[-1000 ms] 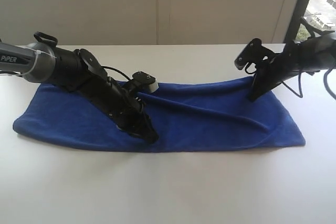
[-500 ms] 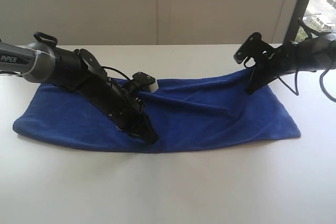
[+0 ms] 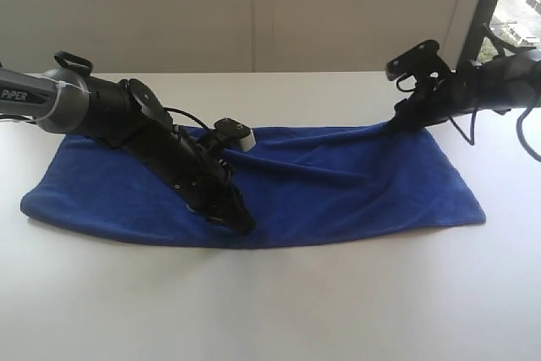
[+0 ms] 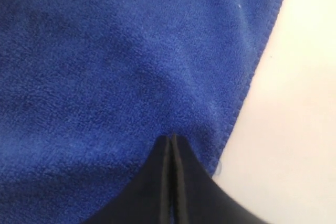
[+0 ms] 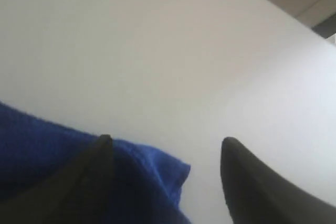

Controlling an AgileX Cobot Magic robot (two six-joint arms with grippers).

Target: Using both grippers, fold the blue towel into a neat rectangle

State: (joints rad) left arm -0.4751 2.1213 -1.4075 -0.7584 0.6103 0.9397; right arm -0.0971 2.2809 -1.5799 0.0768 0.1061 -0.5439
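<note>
Downward, left gripper (image 4: 171, 139) presses blue towel (image 3: 338, 183); right gripper (image 5: 167, 141) spread

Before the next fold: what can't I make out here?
- Left gripper: shut; whether cloth is pinched is hidden by its own fingers, both views.
- Right gripper: open; contact with the blue towel's corner unclear, right wrist view blurred.
- Towel's lower layers: covered by the top layer, exterior view.

"PiPER" in white, on left arm (image 3: 61, 104)
</note>
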